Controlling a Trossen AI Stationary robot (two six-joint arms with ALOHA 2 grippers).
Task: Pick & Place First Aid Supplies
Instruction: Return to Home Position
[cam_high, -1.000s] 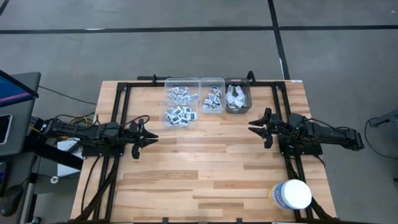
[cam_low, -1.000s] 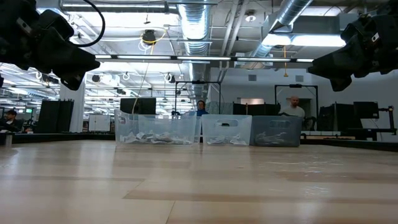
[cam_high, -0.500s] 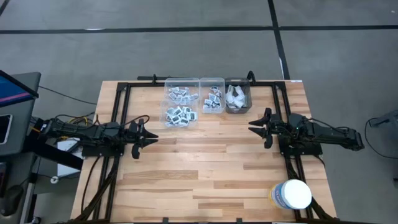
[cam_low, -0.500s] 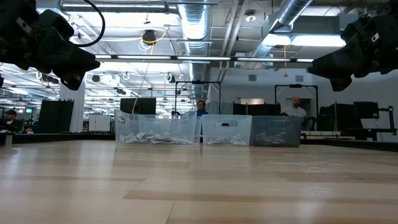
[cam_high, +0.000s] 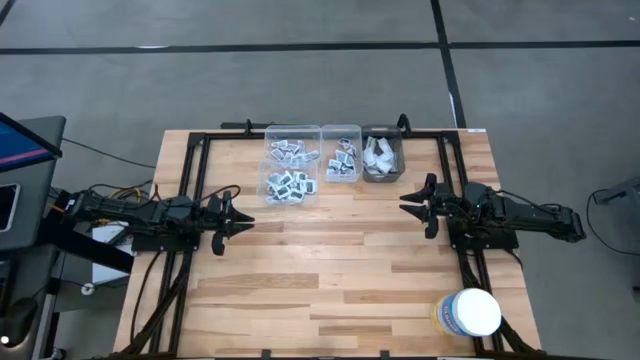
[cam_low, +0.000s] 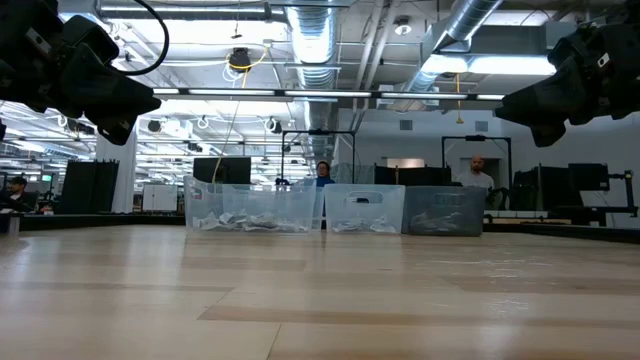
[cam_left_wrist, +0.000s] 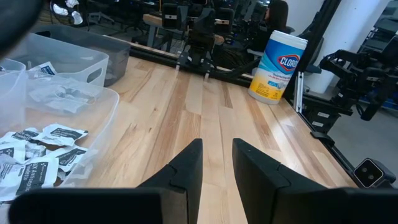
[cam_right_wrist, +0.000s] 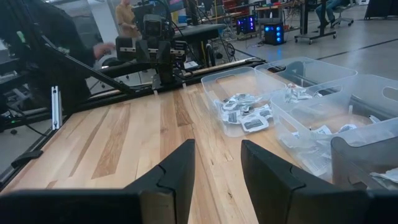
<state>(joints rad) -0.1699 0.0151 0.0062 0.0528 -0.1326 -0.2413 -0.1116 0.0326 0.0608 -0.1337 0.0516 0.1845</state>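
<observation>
Change: none; nothing on the tabletop (cam_high: 330, 270) has shifted.
Left hand (cam_high: 243, 222): over the tabletop's left side, fingers slightly apart, empty.
Right hand (cam_high: 407, 203): opposite, on the right side, fingers apart, empty.
Packets (cam_high: 288, 184): heaped flat in clear bins (cam_high: 322, 128) at the far edge, pointing every way.
Long wrappers (cam_high: 378, 158): in the rightmost bin; long axis unreadable.

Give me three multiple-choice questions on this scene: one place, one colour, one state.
1. Where is the Clorox wipes tub? A) in a bin B) at the table's corner on the right pincer's side C) between the pincers
2. What colour is its lid? A) red B) white C) black
3. The left pincer and the right one are: A) both open, empty B) both shut on packets C) one holding the tub
Answers: B, it stands alone there; B, white from above; A, fingers apart, nothing held.
</observation>
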